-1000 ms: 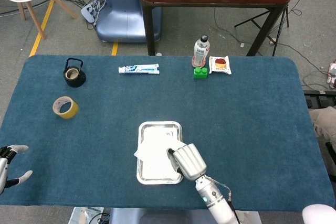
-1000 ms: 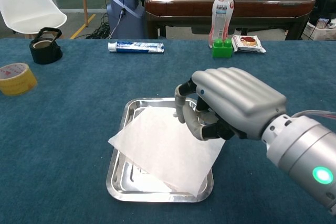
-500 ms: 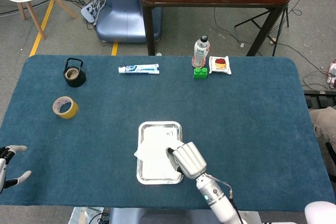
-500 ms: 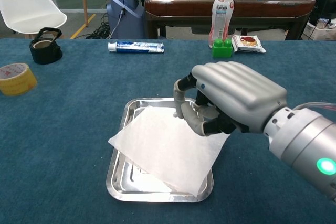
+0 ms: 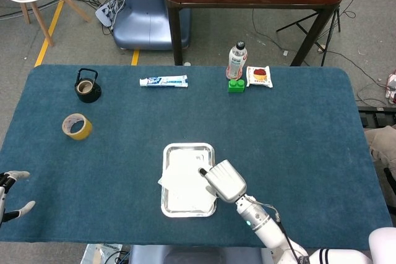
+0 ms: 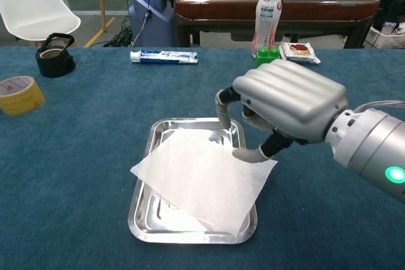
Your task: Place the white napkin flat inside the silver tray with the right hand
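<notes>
The white napkin [image 6: 202,180] has just been let go by the right hand [image 6: 286,107], now with fingers parted and empty, and is left lower-centre, askew over the silver tray [image 6: 143,216], not yet flat.

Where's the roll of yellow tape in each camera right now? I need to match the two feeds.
Head view: the yellow tape lies left of centre on the blue table, below the black kettle in the picture.
Chest view: the yellow tape sits at the far left edge, partly cut off, with the kettle just above and right of it.
Shared landmark: the silver tray, right of the tape in both.
</notes>
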{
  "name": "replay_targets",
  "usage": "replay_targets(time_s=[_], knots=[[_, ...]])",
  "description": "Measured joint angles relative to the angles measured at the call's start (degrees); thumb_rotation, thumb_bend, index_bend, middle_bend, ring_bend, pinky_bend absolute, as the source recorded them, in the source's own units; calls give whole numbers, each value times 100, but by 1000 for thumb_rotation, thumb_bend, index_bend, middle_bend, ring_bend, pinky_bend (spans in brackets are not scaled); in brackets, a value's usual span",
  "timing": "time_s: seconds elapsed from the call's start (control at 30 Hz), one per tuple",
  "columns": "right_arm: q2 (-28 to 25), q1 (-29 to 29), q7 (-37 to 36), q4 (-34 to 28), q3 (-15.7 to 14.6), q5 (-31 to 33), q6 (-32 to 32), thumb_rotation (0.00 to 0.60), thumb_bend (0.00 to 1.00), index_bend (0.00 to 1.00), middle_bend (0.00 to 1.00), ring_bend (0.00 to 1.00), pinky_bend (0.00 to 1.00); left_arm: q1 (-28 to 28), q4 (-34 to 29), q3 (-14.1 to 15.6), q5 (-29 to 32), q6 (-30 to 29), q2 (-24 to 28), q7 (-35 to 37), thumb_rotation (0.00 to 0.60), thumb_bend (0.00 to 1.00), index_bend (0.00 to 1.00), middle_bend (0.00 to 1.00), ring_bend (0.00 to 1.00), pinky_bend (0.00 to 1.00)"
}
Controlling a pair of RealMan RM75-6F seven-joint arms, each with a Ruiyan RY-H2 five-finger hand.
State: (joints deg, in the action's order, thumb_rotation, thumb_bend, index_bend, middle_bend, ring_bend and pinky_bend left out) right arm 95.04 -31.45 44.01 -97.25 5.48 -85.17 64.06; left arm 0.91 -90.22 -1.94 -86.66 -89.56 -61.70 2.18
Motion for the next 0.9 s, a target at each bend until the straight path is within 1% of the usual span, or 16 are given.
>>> replay_targets(time_s=[0.07, 0.1, 0.17, 0.2, 0.23, 0.27, 0.37, 0.47, 0.63, 0.9], knots=[[-114, -86, 167, 22, 1, 7, -139, 600, 385, 398, 931, 780, 880, 0, -2, 3, -3, 3, -1, -3, 600, 111, 333, 359, 301, 492], [-164, -126, 242, 28, 2, 19, -208, 600, 436, 392, 944, 789, 880, -1, -3, 3, -3, 3, -2, -6, 600, 111, 333, 359, 301, 493], [-253, -212, 428, 44, 11, 82, -348, 600, 601, 382, 991, 855, 907, -2, -4, 4, -2, 5, -4, -9, 600, 111, 333, 359, 301, 493], [-276, -250, 506, 58, 19, 113, -396, 600, 652, 381, 998, 880, 922, -1, -4, 3, 1, 8, -6, -15, 600, 110, 333, 359, 301, 493], [-289, -293, 578, 82, 29, 140, -435, 600, 729, 381, 1000, 916, 951, -1, -4, 2, 3, 11, -7, -20, 600, 111, 333, 359, 301, 493], [-290, -348, 642, 135, 43, 158, -468, 600, 740, 381, 1000, 921, 955, 0, -4, 2, 7, 15, -9, -24, 600, 111, 333, 359, 301, 493], [-229, -445, 658, 332, 90, 176, -514, 600, 915, 381, 1000, 982, 998, 2, -3, 2, 15, 27, -12, -32, 600, 111, 333, 359, 301, 493], [-137, -577, 677, 542, 161, 247, -608, 600, 967, 381, 1000, 992, 1000, 1, -3, 3, 12, 28, -10, -26, 600, 111, 333, 359, 301, 493], [76, -812, 842, 849, 283, 457, -795, 600, 974, 381, 1000, 995, 1000, -6, -1, -2, 21, 22, -2, -4, 600, 111, 333, 359, 301, 492], [570, -1215, 1104, 1328, 451, 794, -1019, 600, 975, 381, 1000, 997, 1000, -32, -9, -8, 14, -25, 27, 41, 600, 111, 333, 359, 301, 492]])
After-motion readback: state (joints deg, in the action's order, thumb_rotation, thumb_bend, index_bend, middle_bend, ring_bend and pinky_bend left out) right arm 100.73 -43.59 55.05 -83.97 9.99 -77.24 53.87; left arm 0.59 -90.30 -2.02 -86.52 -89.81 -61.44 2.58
